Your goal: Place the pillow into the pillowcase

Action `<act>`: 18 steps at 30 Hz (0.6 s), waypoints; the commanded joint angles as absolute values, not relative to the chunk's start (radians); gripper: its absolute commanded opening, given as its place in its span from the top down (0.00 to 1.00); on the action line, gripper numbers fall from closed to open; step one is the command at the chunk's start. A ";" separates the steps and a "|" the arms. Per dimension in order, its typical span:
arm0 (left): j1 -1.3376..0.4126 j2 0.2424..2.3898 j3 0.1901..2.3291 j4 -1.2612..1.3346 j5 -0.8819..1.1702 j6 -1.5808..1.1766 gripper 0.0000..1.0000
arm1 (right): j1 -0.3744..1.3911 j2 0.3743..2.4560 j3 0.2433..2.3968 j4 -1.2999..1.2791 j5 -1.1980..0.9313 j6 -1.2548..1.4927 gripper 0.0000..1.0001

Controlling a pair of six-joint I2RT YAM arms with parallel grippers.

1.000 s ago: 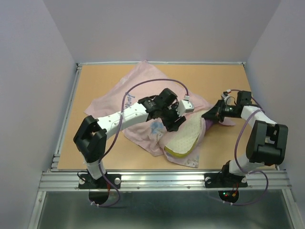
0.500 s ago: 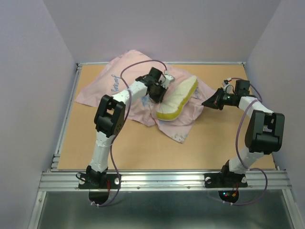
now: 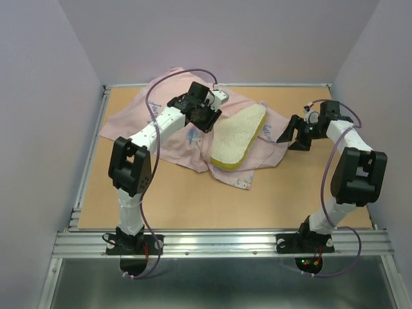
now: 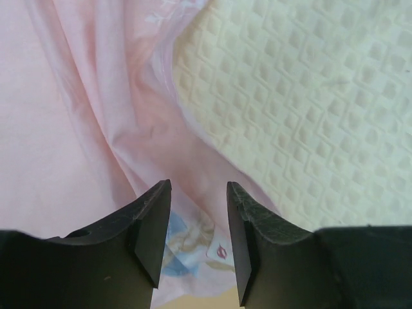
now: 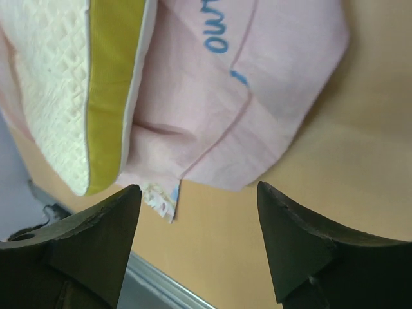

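Note:
The cream dotted pillow (image 3: pixel 239 134) with its yellow side band (image 5: pixel 109 84) lies flat on the pale pink pillowcase (image 3: pixel 148 122), which is spread rumpled across the back of the table. My left gripper (image 3: pixel 207 121) hovers at the pillow's left edge. In the left wrist view it (image 4: pixel 198 238) is open, nothing between the jaws, with pink fabric (image 4: pixel 77 129) bunched against the pillow (image 4: pixel 309 96). My right gripper (image 3: pixel 291 136) is wide open just right of the cloth's right corner. In the right wrist view it (image 5: pixel 198 193) faces the pillowcase hem (image 5: pixel 257 84) and the pillow (image 5: pixel 45 96).
The wooden tabletop (image 3: pixel 193 199) shows in front of the cloth and at the right (image 3: pixel 322 187). A metal rail (image 3: pixel 219 241) runs along the near edge. Lilac walls close in the left, back and right sides.
The pillow and cloth were carried from the table's front toward the back, and the pillow now lies flatter. The right gripper, shut at the cloth's corner before, has opened and let go.

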State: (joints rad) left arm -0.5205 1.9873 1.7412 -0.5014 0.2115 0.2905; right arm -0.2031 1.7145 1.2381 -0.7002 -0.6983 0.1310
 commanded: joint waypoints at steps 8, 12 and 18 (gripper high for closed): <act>-0.635 1.744 1.499 -0.466 0.140 0.209 0.42 | -0.143 1.568 1.246 -0.649 -0.794 0.264 0.30; -0.673 1.793 1.514 -0.423 0.097 0.161 0.38 | -0.083 1.632 1.177 -0.452 -0.842 0.399 0.31; -0.683 1.897 1.594 -0.399 -0.060 0.155 0.39 | -0.005 1.713 1.161 -0.238 -0.789 0.544 0.32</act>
State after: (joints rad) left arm -0.6960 1.8717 1.5257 -0.4416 0.0620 0.1741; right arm -0.0345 1.6939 1.1736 -0.4500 -0.7925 0.4271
